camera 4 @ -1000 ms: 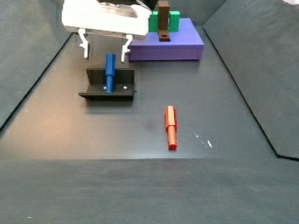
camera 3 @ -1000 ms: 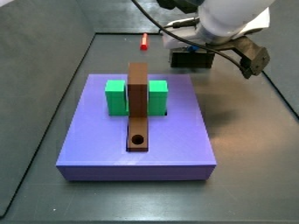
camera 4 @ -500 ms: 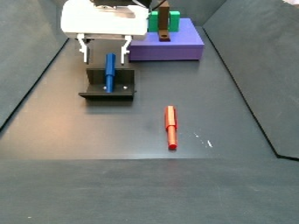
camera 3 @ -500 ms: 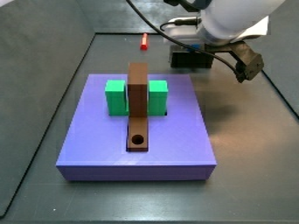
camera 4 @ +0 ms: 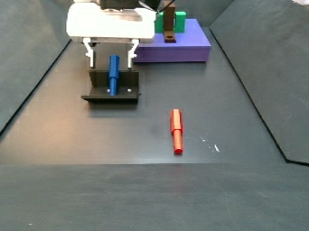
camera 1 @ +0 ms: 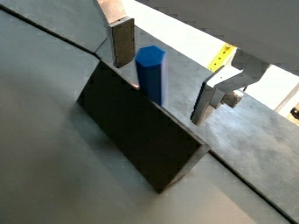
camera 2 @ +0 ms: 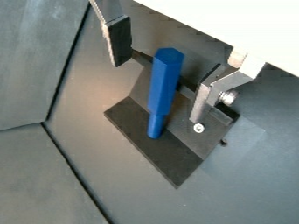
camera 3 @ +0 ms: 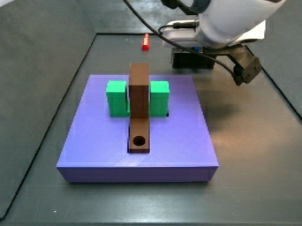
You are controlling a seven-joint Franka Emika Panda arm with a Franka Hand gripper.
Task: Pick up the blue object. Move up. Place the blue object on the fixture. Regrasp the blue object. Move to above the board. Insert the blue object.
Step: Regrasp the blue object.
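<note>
Two silver fingers (camera 2: 117, 39) of the gripper (camera 2: 163, 63) stand spread on either side of the blue object (camera 2: 162, 92), touching nothing, above the fixture (camera 4: 111, 91) where the peg leans. My worry is the regrasp: closing off-centre could tip the peg off its notch, or clamp it skewed, spoiling insertion at the board (camera 3: 139, 132) beyond.

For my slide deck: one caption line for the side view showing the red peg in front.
Open gripper straddles the blue peg leaning on the fixture.
</note>
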